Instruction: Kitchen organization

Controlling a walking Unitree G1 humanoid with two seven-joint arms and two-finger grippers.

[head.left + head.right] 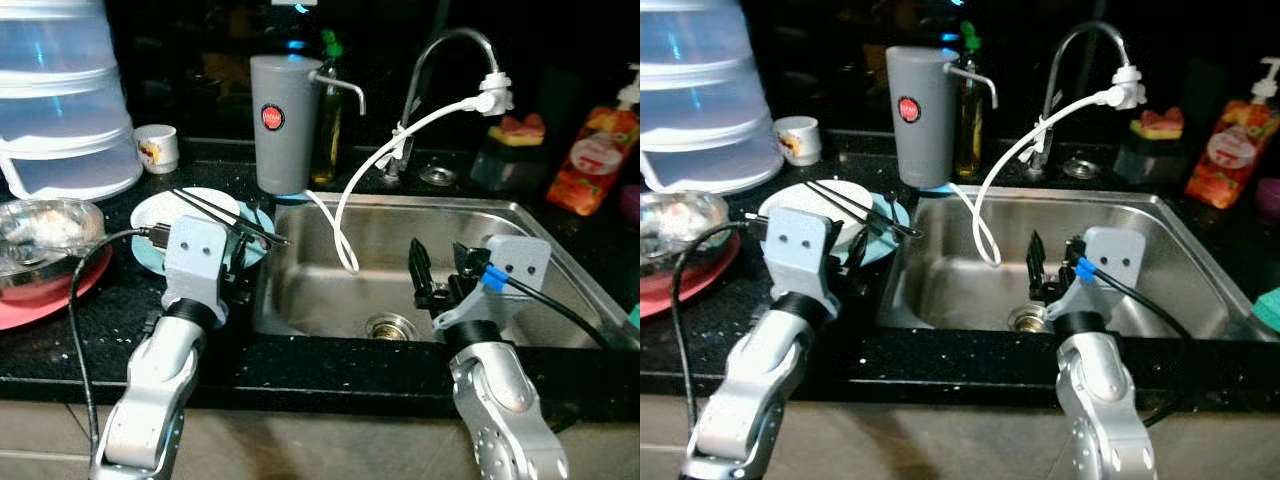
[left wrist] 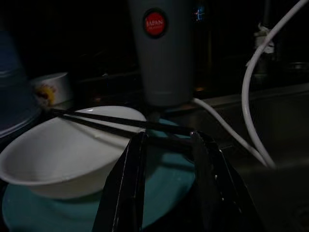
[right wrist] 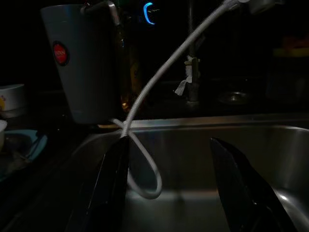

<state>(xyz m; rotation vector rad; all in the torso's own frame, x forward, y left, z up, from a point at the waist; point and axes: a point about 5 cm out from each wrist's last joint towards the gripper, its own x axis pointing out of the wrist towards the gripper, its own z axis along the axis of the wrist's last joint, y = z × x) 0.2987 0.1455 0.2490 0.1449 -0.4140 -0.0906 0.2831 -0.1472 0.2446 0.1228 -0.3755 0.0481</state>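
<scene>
The left gripper (image 2: 166,183) hovers low over the black countertop (image 1: 120,320), its two black fingers parted with a narrow gap between them and holding nothing. Just ahead of its fingertips a pair of black chopsticks (image 2: 120,123) lies across the rim of a white bowl (image 2: 63,154). The bowl sits on a teal plate (image 2: 164,188), which lies right under the gripper beside the sink's edge. Beyond the bowl stands a tall grey water filter canister (image 1: 283,125) with a red round label, and a small white cup (image 1: 157,148) sits to its left.

The right gripper (image 1: 440,275) hangs above the stainless steel sink (image 1: 560,270), fingers spread wide and empty, above the basin near the drain (image 1: 390,326). Ahead of it a white hose (image 3: 159,87) loops down from the curved faucet (image 1: 450,60) into the basin.

Far left of the left gripper are a clear glass bowl (image 1: 45,235) on a red plate (image 1: 40,300) and a large translucent container (image 1: 60,100). Far right of the right gripper stands a red soap bottle (image 1: 595,150).
</scene>
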